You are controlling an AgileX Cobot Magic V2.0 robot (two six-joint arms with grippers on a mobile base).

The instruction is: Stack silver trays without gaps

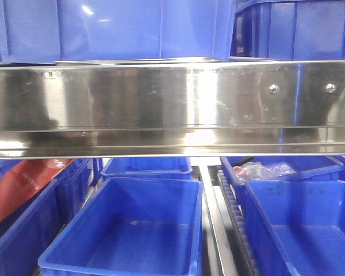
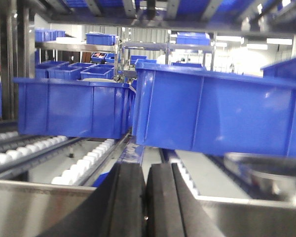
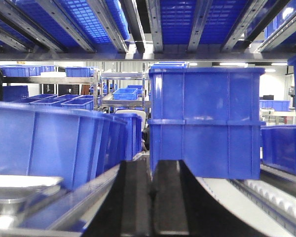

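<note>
In the left wrist view my left gripper (image 2: 146, 170) is shut, its black fingers pressed together with nothing between them. The rounded rim of a silver tray (image 2: 269, 168) shows low at the right of that view. My right gripper (image 3: 151, 165) in the right wrist view is also shut and holds nothing. A silver tray (image 3: 17, 187) lies at the lower left of that view, beside a blue bin. In the front view neither gripper appears; only a thin silver edge (image 1: 138, 60) lies on top of the steel shelf beam.
A wide stainless shelf beam (image 1: 172, 109) fills the middle of the front view. Blue bins (image 1: 132, 230) sit below it and on the roller lanes (image 2: 84, 165). Large blue bins (image 2: 212, 113) (image 3: 204, 123) stand close ahead of both grippers.
</note>
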